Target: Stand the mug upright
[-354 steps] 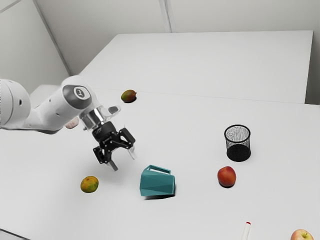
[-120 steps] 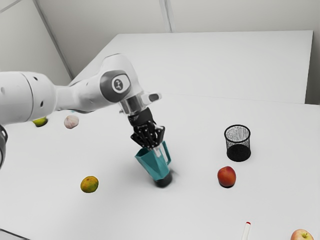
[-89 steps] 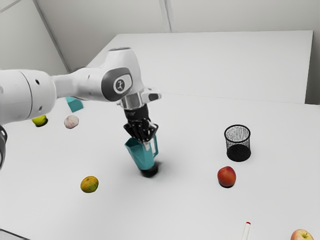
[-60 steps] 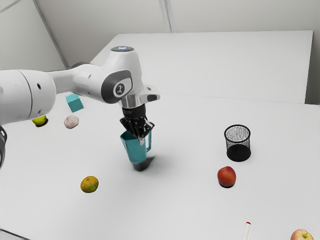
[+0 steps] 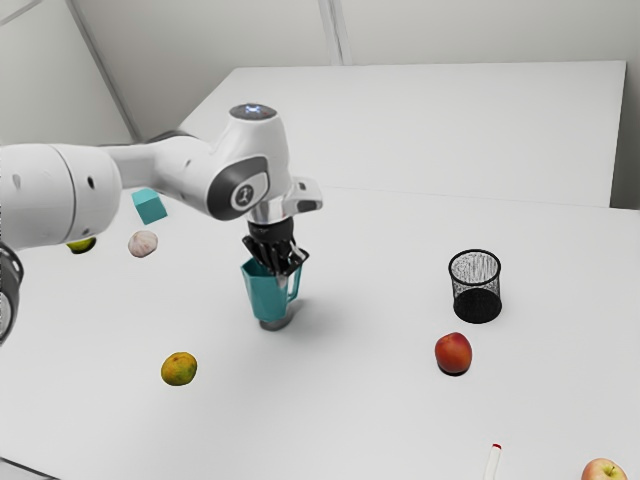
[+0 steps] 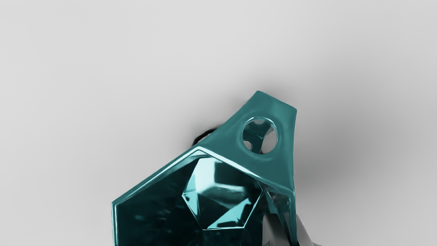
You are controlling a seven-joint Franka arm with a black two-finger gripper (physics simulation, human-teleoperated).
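The gripper [image 5: 281, 280] points down at the teal mug [image 5: 267, 296], closed on the wall beside its handle. The mug stands nearly upright, opening up, with a dark patch beneath its base; whether the base touches the table cannot be told. In the wrist view the mug [image 6: 273, 167] shows its open inside, many-sided bottom and holed handle top. There the gripper [image 6: 290, 225] has one finger inside the mug and the other outside, the wall pinched between them.
On the table [image 5: 380, 410] are an orange-green fruit [image 5: 179, 369], a garlic bulb [image 5: 143, 243], a teal cube [image 5: 149, 206] and a yellow fruit [image 5: 80, 244]. Towards the exterior view's right are a mesh cup [image 5: 476, 287], a red fruit [image 5: 453, 353], a marker [image 5: 492, 463] and an apple [image 5: 605, 471].
The mug lay on its side with my open gripper apart from it; then, gripped, it hung tilted. Since then it has swung nearly upright and moved toward the exterior view's left.
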